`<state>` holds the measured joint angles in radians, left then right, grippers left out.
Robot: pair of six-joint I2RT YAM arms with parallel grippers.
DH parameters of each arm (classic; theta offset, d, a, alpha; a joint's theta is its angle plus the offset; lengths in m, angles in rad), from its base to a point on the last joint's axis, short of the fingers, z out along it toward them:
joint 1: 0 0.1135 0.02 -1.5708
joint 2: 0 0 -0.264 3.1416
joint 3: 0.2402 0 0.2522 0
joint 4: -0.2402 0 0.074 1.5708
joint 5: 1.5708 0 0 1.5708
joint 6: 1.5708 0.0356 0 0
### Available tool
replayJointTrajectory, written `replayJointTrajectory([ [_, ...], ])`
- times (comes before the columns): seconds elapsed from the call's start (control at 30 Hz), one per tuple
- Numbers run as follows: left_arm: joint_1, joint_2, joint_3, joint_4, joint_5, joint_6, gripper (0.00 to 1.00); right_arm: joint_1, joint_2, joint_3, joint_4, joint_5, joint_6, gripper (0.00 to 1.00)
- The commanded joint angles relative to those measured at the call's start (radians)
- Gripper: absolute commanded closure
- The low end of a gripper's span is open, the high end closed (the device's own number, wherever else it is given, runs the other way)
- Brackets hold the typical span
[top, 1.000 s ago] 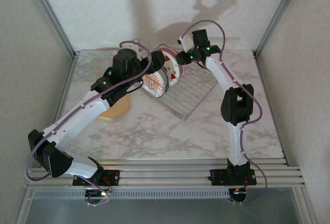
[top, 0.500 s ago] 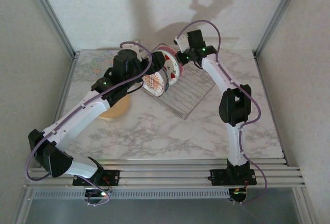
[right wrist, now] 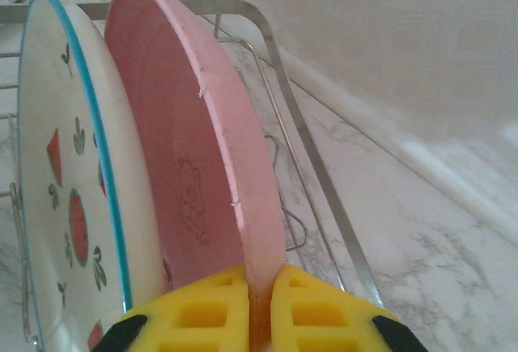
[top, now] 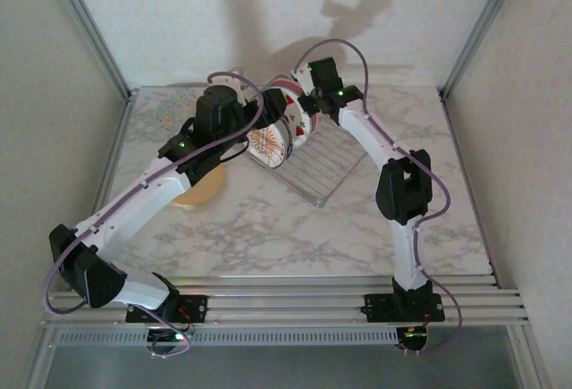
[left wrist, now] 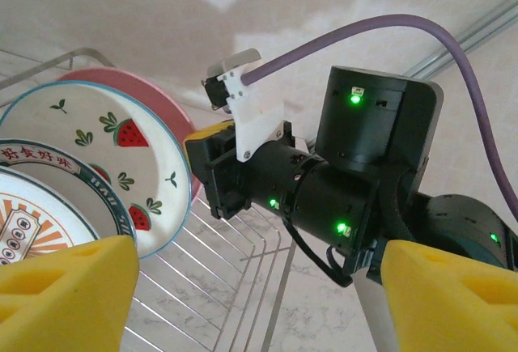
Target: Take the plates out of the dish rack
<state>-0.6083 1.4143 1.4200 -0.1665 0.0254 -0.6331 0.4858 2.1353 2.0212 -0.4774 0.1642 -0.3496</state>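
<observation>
In the silver wire dish rack (top: 326, 161) four plates stand on edge: a pink one (right wrist: 186, 142) at the back, a white one with strawberries (right wrist: 65, 174) in front of it, a dark-rimmed one, and a small sunburst plate (top: 268, 143) nearest the left arm. My right gripper (right wrist: 259, 303) is shut on the pink plate's rim, one yellow pad on each face. My left gripper (left wrist: 259, 295) is open beside the sunburst plate (left wrist: 40, 206), holding nothing. The yellow-orange plate (top: 198, 190) lies on the table under the left arm. The pastel patterned plate (top: 174, 107) lies flat at the back left.
The rack (left wrist: 243, 287) sits askew at the back centre, its right half bare wire. The back wall is close behind the pink plate (top: 284, 88). Frame posts stand at both back corners. Bare marble lies in front of the rack and to the right.
My right arm has closed its gripper on the rim of the rearmost plate. The left arm and the plates have stayed put.
</observation>
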Motion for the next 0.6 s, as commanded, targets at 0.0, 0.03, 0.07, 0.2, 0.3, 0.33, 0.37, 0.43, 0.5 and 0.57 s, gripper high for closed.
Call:
replayJointTrajectory([
  [0.0, -0.003, -0.012, -0.016, 0.031, -0.023, -0.014, 0.22, 0.032, -0.087, -0.024, 0.120, 0.107, -0.037, 1.00],
  [0.03, -0.003, -0.012, -0.018, 0.031, -0.025, -0.015, 0.22, 0.039, -0.093, -0.031, 0.132, 0.129, -0.045, 1.00],
  [0.07, -0.003, -0.012, -0.019, 0.031, -0.025, -0.017, 0.22, 0.046, -0.099, -0.037, 0.143, 0.147, -0.051, 1.00],
  [0.2, -0.002, -0.011, -0.021, 0.037, -0.030, -0.020, 0.22, 0.073, -0.111, -0.050, 0.185, 0.242, -0.077, 1.00],
  [0.3, -0.003, -0.008, -0.021, 0.043, -0.028, -0.022, 0.22, 0.087, -0.117, -0.054, 0.203, 0.299, -0.095, 1.00],
  [0.33, -0.003, -0.006, -0.021, 0.042, -0.027, -0.022, 0.22, 0.091, -0.117, -0.056, 0.214, 0.321, -0.103, 1.00],
  [0.37, -0.002, -0.006, -0.021, 0.043, -0.028, -0.022, 0.22, 0.094, -0.120, -0.060, 0.221, 0.336, -0.110, 1.00],
  [0.43, -0.002, -0.005, -0.021, 0.042, -0.028, -0.022, 0.22, 0.102, -0.124, -0.068, 0.244, 0.370, -0.132, 1.00],
  [0.5, -0.002, -0.004, -0.020, 0.044, -0.028, -0.023, 0.22, 0.107, -0.128, -0.074, 0.260, 0.401, -0.147, 1.00],
  [0.57, -0.002, -0.003, -0.020, 0.046, -0.028, -0.023, 0.22, 0.110, -0.132, -0.080, 0.280, 0.431, -0.159, 1.00],
])
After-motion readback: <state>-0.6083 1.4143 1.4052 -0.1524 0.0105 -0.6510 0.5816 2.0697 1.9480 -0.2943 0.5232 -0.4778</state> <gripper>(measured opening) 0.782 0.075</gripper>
